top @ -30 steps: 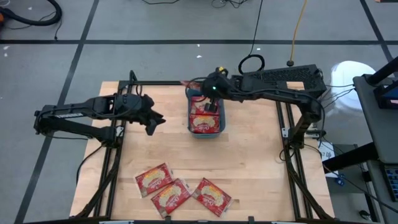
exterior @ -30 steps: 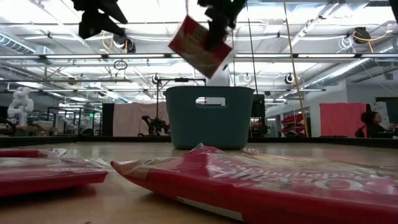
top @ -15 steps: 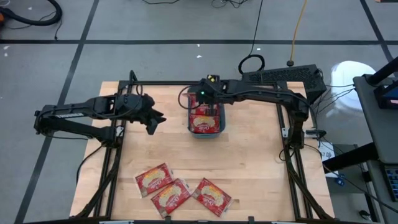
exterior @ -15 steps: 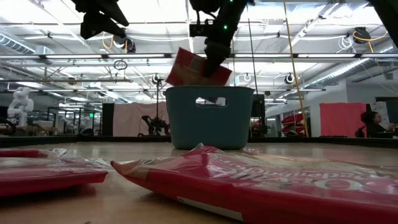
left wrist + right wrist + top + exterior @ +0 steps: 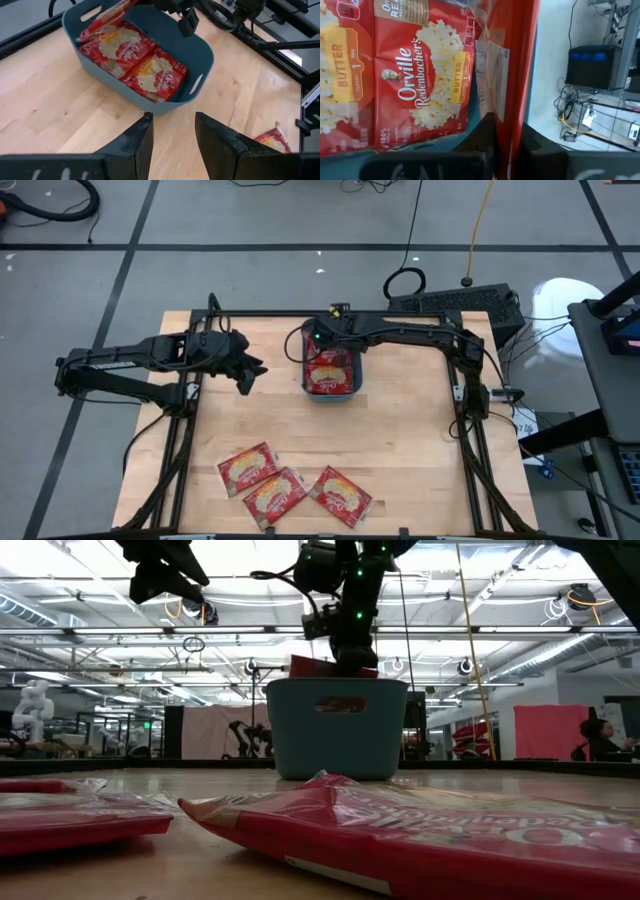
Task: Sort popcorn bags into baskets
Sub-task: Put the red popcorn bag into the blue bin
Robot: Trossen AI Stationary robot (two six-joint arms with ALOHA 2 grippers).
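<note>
Popcorn bags are seen in two places: several lie flat, face up, inside the teal bin (image 5: pixel 331 372), and three more (image 5: pixel 293 490) are spread on the wood table (image 5: pixel 400 450) near its front edge, well apart from the bin. The bin stands toward the back of the table, roughly midway between the arms. One further bag (image 5: pixel 512 75) is pinched edge-on between the closed fingers of the right gripper (image 5: pixel 318 340), which is lowered over the far-left part of the bin; in the left wrist view this bag (image 5: pixel 102 20) is seen tilted across the bin's far rim, partly over the packets already inside. In the low view its red top (image 5: pixel 318 667) shows just above the bin's rim, under the gripper. The left gripper (image 5: pixel 172 131) is held above the table to the left of the bin, apart from it, with its fingers partly open and nothing between them. In the low view a person is seated in the room far behind the table, at the right.
</note>
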